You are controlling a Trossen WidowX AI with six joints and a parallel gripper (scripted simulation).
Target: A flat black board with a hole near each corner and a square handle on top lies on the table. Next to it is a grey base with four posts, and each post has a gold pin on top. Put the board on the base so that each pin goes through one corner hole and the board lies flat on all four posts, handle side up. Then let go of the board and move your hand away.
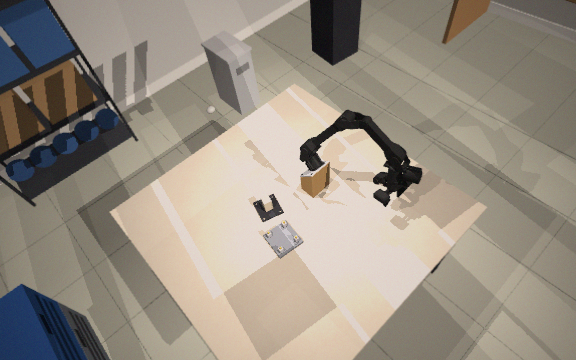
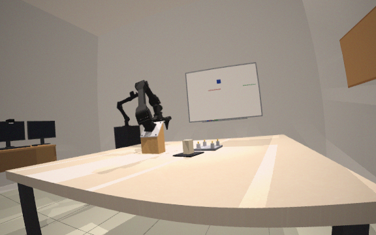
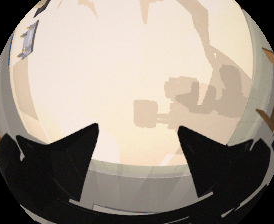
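The flat black board (image 1: 272,215) (image 2: 194,155) lies on the table with its square cream handle (image 1: 268,206) (image 2: 188,147) upward. A grey corner, seemingly of the base, shows at the top left of the wrist view. The grey base (image 1: 282,240) (image 2: 207,149) (image 3: 28,39) lies close beside the board, its four posts and gold pins pointing up. The board is off the base. My gripper (image 1: 379,188) (image 2: 168,123) (image 3: 140,129) is open with nothing between its fingers. It hangs above the table, far to the right of board and base in the top view.
My arm stands on a wooden block (image 1: 314,184) (image 2: 153,145) with a sloped metal top, near the board. The table edge (image 1: 463,227) lies beyond the gripper in the top view. A grey bin and a shelf stand on the floor away from the table.
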